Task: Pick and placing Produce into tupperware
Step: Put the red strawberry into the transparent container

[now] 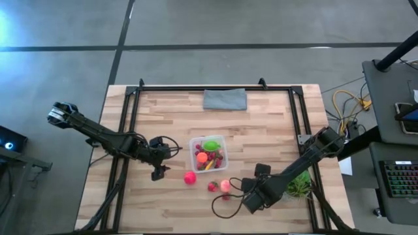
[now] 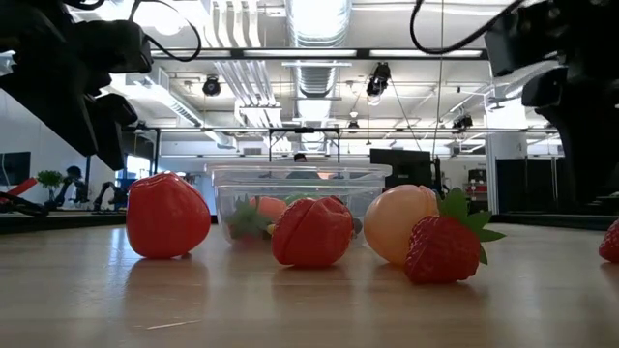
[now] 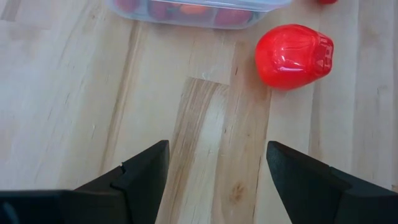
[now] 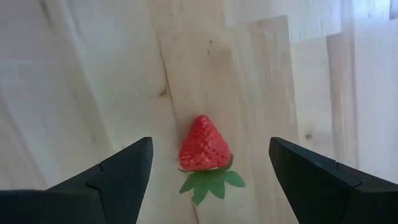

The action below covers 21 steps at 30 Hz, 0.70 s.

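The tupperware (image 1: 208, 153) sits near the middle of the tabletop (image 1: 261, 130), and its contents are hard to sort out: from above a green piece (image 1: 211, 145), an orange piece (image 1: 202, 157) and a jumble of small dark-red berries show, but the berries blur together and cannot be counted. In the low view the box's clear wall (image 2: 290, 193) is half hidden behind the fruit standing in front of it, and in the left wrist view only its near edge shows — the rest is cut off.

Outside the box, a bright pink-red ball (image 1: 189, 177) lies just beside its near left corner. A strawberry (image 1: 212, 187) and a peach ball (image 1: 225, 185) lie a little farther out on the near side, and another small strawberry (image 4: 204, 148) lies beyond them.

The left hand (image 1: 159, 171) hovers left of the tupperware, fingers spread, holding nothing, with the pink-red ball ahead of it. The right hand (image 1: 256, 185) hangs on the near right side of the box, fingers also spread and empty, the small strawberry lying on the wood between them.

A grey folded cloth (image 1: 225, 99) lies beyond the box at the far edge; a leafy plant (image 1: 299, 185) is partly hidden under the right arm.
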Available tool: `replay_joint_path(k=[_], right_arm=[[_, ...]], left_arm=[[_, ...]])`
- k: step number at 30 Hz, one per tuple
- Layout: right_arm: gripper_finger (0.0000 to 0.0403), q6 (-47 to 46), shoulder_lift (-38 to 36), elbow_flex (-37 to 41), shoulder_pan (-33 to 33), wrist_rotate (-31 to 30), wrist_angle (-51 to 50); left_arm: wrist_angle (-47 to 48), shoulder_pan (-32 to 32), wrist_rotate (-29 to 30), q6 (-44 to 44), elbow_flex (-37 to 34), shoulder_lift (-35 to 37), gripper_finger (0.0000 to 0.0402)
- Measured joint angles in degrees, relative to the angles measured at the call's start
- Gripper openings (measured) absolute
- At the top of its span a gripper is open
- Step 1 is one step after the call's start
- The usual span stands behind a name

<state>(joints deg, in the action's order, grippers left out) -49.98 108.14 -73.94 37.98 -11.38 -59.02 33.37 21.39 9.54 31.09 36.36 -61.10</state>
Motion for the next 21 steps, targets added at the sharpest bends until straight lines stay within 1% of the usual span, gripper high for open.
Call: replay_joint_path(k=[3, 5, 9, 15, 19, 21], right_arm=[[0.0314, -1.52, 0.04, 1.32, 0.0, 0.13, 2.28], [0.0315, -2.64, 0.04, 2.24, 0.01, 1.23, 4.45], [0.0317, -5.15, 0.06, 3.3, 0.26, 1.31, 5.11], [0.0312, -5.5, 0.06, 5.04, 0.39, 1.72, 5.4], [0.0306, -6.53, -0.02, 6.69, 0.37, 4.31, 6.46], [0.0303, -7.23, -0.22, 7.65, 0.26, 6.6, 7.45]], left_arm=[[-0.01, 0.0, 0.0, 0.0, -0.02, 0.0, 0.0255], [-0.01, 0.0, 0.02, 0.0, -0.02, 0.0, 0.0255], [0.01, 0.0, 0.0, 0.0, -0.02, 0.0, 0.0255], [0.01, 0.0, 0.0, 0.0, -0.04, 0.0, 0.0255], [-0.01, 0.0, 0.0, 0.0, -0.04, 0.0, 0.0255], [-0.01, 0.0, 0.0, 0.03, -0.04, 0.0, 0.0255]])
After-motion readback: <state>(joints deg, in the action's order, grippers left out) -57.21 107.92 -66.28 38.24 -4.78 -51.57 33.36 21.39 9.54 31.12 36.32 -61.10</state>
